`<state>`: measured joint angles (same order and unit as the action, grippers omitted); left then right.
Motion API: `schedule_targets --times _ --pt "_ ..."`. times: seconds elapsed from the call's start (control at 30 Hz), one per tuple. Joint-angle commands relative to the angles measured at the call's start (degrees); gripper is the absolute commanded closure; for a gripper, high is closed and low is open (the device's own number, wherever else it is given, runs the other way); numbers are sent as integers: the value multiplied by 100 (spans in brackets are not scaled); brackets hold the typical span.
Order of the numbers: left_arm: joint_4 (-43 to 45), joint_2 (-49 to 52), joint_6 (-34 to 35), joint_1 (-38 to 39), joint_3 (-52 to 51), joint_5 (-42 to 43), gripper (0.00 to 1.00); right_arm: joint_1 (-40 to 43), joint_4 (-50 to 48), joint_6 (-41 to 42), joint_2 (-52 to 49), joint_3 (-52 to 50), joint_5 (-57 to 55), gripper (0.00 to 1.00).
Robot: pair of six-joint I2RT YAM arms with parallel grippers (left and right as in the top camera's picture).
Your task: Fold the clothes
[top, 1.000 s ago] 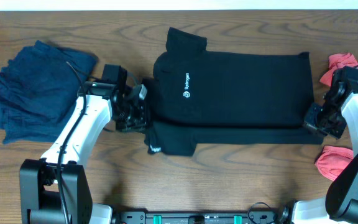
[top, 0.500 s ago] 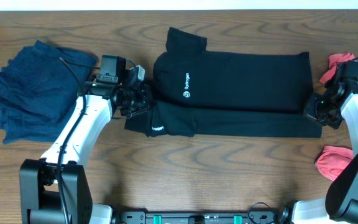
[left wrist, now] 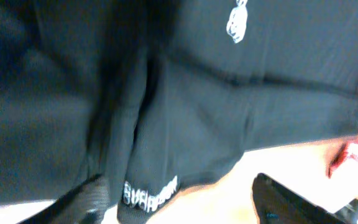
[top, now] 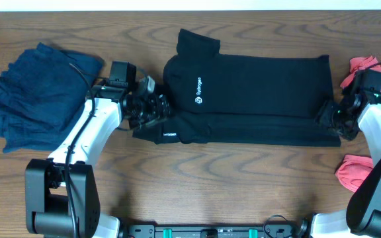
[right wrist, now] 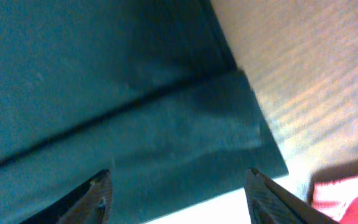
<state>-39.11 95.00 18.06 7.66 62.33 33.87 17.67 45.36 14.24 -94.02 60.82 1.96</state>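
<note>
T-shirt [top: 243, 92], black, lies flat across the middle of the wooden table [top: 210, 185], with its long side going left to right. Its near edge is folded up over the body and makes a narrow double band along the front. At the left end of this band there is small white lettering [top: 170, 135].

Nearest on the right side, a pink-red cloth [top: 352, 173] lies on the wood, apart from the shirt.

The left gripper [top: 156, 114] is at the left end of the band, low over the cloth. In the left wrist view its fingers [left wrist: 86, 199] stand wide apart, with the lettered fold [left wrist: 151, 193] lying between them, not pinched.

The right gripper [top: 329, 120] is at the near right corner of the shirt. In the right wrist view its fingers [right wrist: 98, 196] are also apart, above the folded corner, and bare wood shows just beside that corner.

Farther, a white logo [top: 198, 92] is on the left part of the shirt. A pile of dark blue clothes [top: 38, 92] lies on the far left, well apart from the shirt. One sleeve [top: 197, 41] points to the far edge. A second red cloth [top: 362, 66] lies at the far right, behind the right arm.
</note>
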Motion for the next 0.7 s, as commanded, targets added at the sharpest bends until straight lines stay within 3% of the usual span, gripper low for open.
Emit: schedule_targets --times 0.0,0.13,0.3,0.67 --pt "-356 37 -400 127 42 323 32 -46 118 -17 109 -166 -50 37" --pt "-498 37 -1102 619 35 221 32 -46 -131 -15 109 -581 -44 37" --pt "-439 50 -1119 1228 35 -706 25 -44 -439 -15 109 -1019 -46 38" --pt "289 245 -1276 2269 35 -1668 24 -44 -575 -17 109 -1187 -46 37"
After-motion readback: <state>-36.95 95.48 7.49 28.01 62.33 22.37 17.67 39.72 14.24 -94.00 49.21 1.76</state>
